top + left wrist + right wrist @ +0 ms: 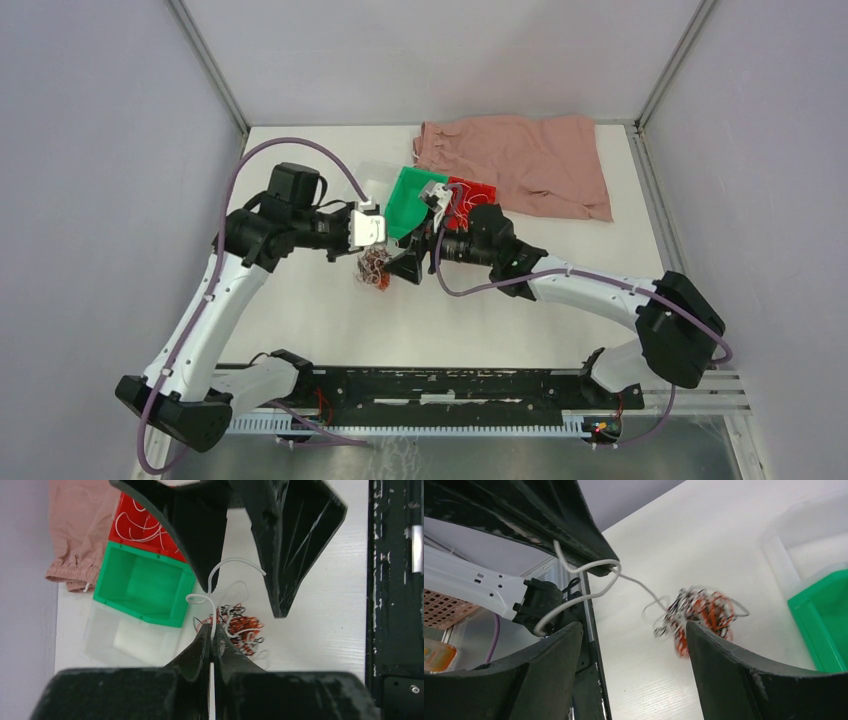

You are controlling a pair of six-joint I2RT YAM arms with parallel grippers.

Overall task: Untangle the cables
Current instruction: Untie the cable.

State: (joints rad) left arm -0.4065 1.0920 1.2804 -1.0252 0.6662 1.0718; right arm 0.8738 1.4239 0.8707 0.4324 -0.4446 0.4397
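Pinching a white cable strand [235, 560] in my left gripper [212, 630]: its black tapered fingers are pressed together on the thin, smooth wire just under a small loop. From the pinch the strand curls upward and arches past my right gripper [246, 600], whose two broad, ribbed black fingers stand spread wide with only that arch between them; touching or not, I cannot tell. Below both, at the matte white table [320, 630], is the cable tangle [240, 627]: a curly knot of orange-brown, black and white wires with loose loops at its edge. Beyond it stand a clear plastic bin [125, 640], a glossy green bin [140, 612] and a red bin [131, 511] holding white wires [145, 532], then crumpled pink cloth [75, 530].
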